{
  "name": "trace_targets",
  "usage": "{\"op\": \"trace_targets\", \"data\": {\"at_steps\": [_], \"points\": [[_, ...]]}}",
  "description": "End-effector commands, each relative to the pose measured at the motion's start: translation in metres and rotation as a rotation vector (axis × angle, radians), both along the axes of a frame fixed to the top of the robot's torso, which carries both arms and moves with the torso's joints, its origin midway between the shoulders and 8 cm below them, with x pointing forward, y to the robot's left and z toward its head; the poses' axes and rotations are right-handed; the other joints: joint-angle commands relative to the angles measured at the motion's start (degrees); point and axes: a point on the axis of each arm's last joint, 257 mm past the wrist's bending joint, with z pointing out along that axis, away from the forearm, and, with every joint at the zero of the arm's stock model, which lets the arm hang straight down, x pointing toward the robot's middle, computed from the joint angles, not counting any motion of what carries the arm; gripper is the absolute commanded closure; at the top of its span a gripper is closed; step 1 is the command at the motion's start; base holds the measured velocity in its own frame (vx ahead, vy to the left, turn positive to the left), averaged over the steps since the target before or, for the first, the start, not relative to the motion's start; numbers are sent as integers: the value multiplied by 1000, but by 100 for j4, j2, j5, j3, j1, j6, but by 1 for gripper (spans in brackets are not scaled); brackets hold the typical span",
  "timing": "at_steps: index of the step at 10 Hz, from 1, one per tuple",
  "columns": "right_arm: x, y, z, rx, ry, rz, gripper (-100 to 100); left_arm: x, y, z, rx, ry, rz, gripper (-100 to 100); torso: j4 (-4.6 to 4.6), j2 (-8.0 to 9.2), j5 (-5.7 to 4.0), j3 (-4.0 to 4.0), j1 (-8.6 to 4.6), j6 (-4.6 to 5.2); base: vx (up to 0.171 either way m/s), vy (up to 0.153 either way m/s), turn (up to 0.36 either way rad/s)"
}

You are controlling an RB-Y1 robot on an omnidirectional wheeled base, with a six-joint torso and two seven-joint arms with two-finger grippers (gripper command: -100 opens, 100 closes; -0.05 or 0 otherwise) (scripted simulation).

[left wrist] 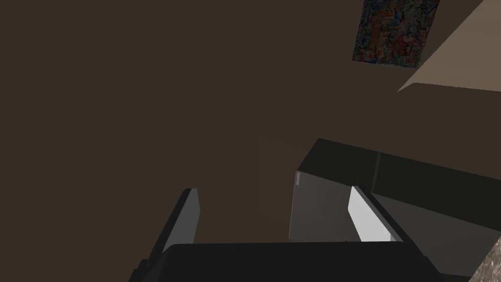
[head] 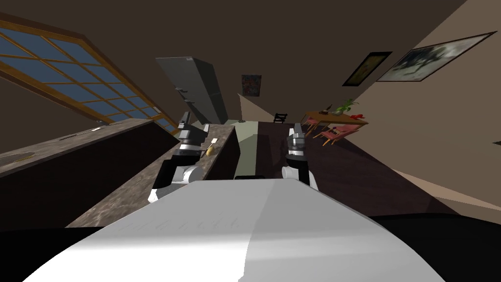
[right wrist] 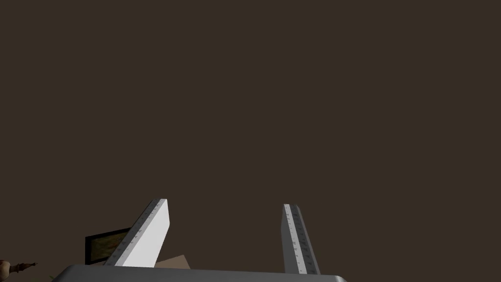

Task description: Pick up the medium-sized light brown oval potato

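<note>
Standing beside a long brown stone tabletop (head: pixel 127 193), we see the potato (head: pixel 209 151) lying on it near the far end. It is small, oval and yellow-brown. A little white thing (head: pixel 215 142) lies just beside the potato, on its far side, and we cannot tell what it is. Our left arm (head: pixel 182 147) reaches out over the tabletop, and its end is near the potato but not touching it. The left jaws are open with nothing between them. Seen from the left wrist, they point up at a brown wall, with the top of a big grey fridge (left wrist: pixel 318 210) just past them. The fridge stands beyond the end of the tabletop. Our right arm (head: pixel 295 147) is held up over the dark floor (head: pixel 342 171), well apart from the potato. The right jaws are open too and hold nothing. Far off on the right stands a wooden table (head: pixel 337 117) with red chairs (head: pixel 340 132) by it and a green plant (head: pixel 346 104) on it.
</note>
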Motion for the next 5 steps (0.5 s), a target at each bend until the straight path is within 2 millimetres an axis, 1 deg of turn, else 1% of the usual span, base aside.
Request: {"op": "trace_targets", "data": {"at_steps": [1,4,5], "points": [[0,0,0,0,0,0,0,4,0,-8,-5,42,-9,-100,0,0,0,0,0,0,66,-33,50],[0,0,0,0,0,0,0,13,2,-19,-28,120,-47,-100,0,5,0,2,1,2,76,-31,80],[0,0,0,0,0,0,0,15,3,-25,-27,148,-45,-100,0,1,0,0,3,0,67,-23,52]]}}
